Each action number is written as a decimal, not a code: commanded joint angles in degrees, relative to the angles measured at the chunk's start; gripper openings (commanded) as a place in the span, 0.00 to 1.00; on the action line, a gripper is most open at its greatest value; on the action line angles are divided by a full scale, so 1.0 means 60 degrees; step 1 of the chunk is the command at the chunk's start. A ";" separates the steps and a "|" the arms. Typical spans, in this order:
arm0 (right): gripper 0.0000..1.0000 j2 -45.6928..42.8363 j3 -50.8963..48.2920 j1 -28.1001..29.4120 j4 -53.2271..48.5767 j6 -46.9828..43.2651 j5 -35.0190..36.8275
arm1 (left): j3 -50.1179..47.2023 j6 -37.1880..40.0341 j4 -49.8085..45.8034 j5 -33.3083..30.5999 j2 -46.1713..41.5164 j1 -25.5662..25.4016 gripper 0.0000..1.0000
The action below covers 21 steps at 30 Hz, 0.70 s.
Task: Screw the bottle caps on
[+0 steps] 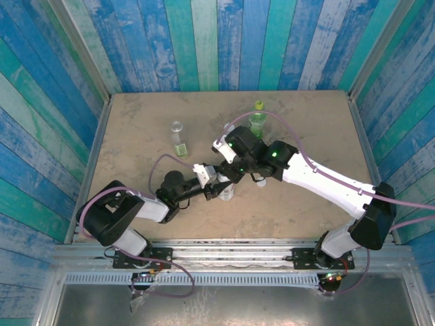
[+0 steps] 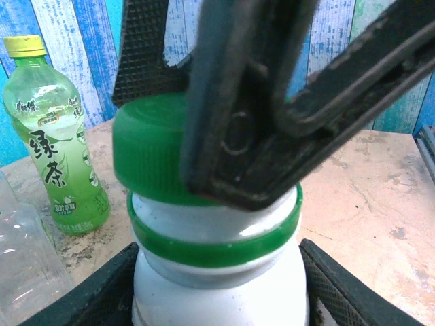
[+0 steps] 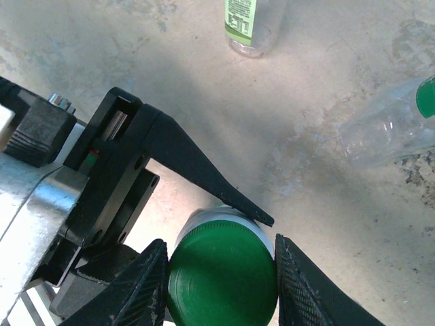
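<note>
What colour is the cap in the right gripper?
The cap is green; clearest in right wrist view.

Bright even light w/ soft shadows; near fingers point(image 2: 238, 102) blurry.

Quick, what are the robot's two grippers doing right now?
The left gripper is shut on the white bottle.
The right gripper is shut on the green cap sitting on top of that bottle.

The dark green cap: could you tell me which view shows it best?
Right wrist view: it looks down on the dark green cap, its round top clamped in the right gripper. The left wrist view gives its side atop the white bottle, half covered by a finger. The top external view: too small to tell.
</note>
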 commanded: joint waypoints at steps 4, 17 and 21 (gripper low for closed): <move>0.41 0.0541 0.0267 0.0289 -0.0990 -0.0523 0.0182 | -0.0030 0.0161 -0.0386 -0.0103 0.0050 -0.0025 0.56; 0.45 0.0528 0.0385 0.0174 -0.0979 0.0383 0.0472 | -0.0043 0.0181 -0.0432 -0.0094 0.0005 -0.0020 0.55; 0.50 0.0464 0.0561 0.0169 -0.0893 0.0347 0.0413 | -0.0043 0.0191 -0.0469 -0.0067 -0.0011 -0.0016 0.56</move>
